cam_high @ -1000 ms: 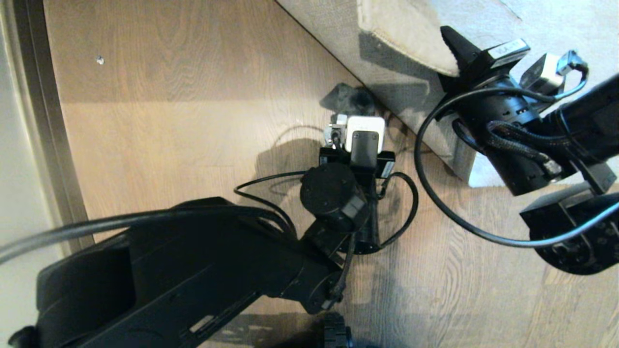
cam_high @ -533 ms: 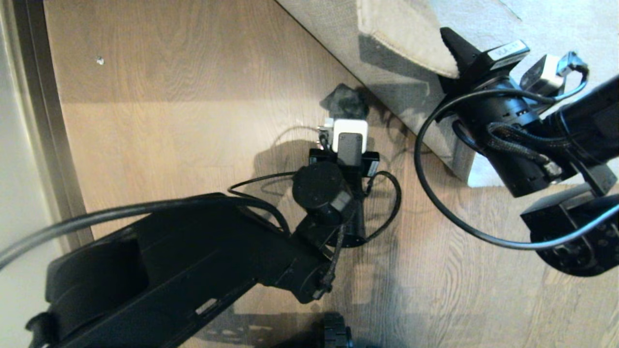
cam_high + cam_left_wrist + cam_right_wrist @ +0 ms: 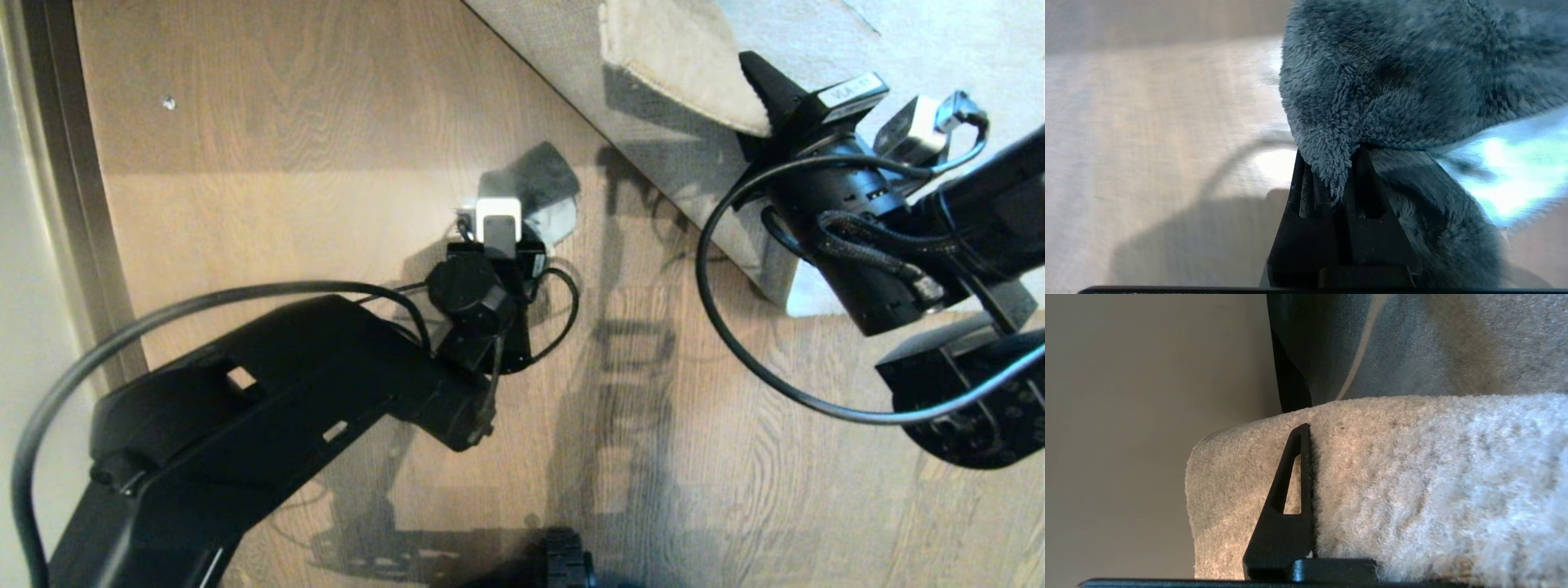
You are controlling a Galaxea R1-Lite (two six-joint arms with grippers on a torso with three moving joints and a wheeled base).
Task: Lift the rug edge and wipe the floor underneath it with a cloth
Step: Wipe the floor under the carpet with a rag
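Grey fuzzy cloth [image 3: 1412,81] pinched in left gripper [image 3: 1337,179] fingers on wood floor [image 3: 326,204]; right gripper [image 3: 1306,465] fingers clamp lifted rug edge [image 3: 678,65] at 1 o'clock.

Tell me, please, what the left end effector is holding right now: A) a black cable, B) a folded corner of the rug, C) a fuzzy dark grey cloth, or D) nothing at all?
C: in the left wrist view the left end effector is shut on the fuzzy dark grey cloth, which lies on the wood floor, while the right end effector grips the lifted rug edge.
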